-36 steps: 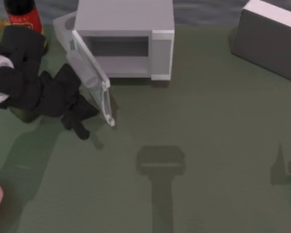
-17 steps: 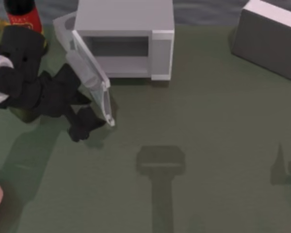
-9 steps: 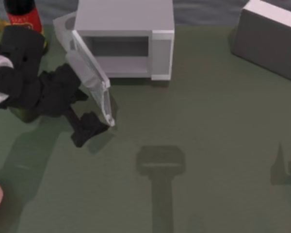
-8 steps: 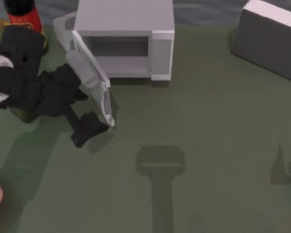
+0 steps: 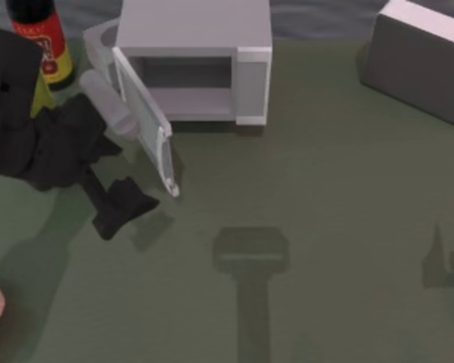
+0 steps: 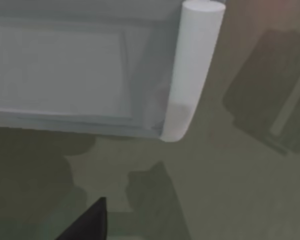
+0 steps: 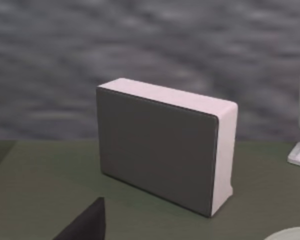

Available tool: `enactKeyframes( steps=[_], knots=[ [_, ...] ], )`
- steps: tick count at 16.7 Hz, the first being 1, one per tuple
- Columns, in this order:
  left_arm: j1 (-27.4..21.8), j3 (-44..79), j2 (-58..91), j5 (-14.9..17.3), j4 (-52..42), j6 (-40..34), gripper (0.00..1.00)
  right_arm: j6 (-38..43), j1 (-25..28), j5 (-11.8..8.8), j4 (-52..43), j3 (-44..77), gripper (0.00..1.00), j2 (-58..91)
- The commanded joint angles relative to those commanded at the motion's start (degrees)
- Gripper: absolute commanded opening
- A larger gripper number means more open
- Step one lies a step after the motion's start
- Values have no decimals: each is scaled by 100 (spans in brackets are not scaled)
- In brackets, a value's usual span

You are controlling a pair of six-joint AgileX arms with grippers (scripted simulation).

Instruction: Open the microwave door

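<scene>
One small light-grey boxy microwave sits at the far edge of the matte olive counter, left of centre, its smooth-walled cavity exposed. Its silver-framed door with a translucent grey window stands swung well out toward the left, the rounded white handle strip on its free edge. My black angular left gripper hovers just beside that free edge, not touching; whether its jaws are wide or narrow, I cannot tell. A red-labelled dark bottle stands far left. A larger flat grey-and-white box stands far right. My right arm stays out of the top view.
</scene>
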Motion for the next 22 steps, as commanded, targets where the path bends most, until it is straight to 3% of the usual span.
enactKeyframes(
  steps=[6, 10, 15, 22],
  knots=[
    [6, -7, -139, 4, -131, -24, 100, 0, 0, 0, 0, 0, 100, 0],
    [-140, 584, 311, -262, -713, -630, 100, 0, 0, 0, 0, 0, 100, 0],
    [-551, 2644, 1491, -1020, -2413, -2564, 100, 0, 0, 0, 0, 0, 100, 0],
    [-1241, 6617, 3174, -2428, -5222, -6438, 100, 0, 0, 0, 0, 0, 100, 0]
  ],
)
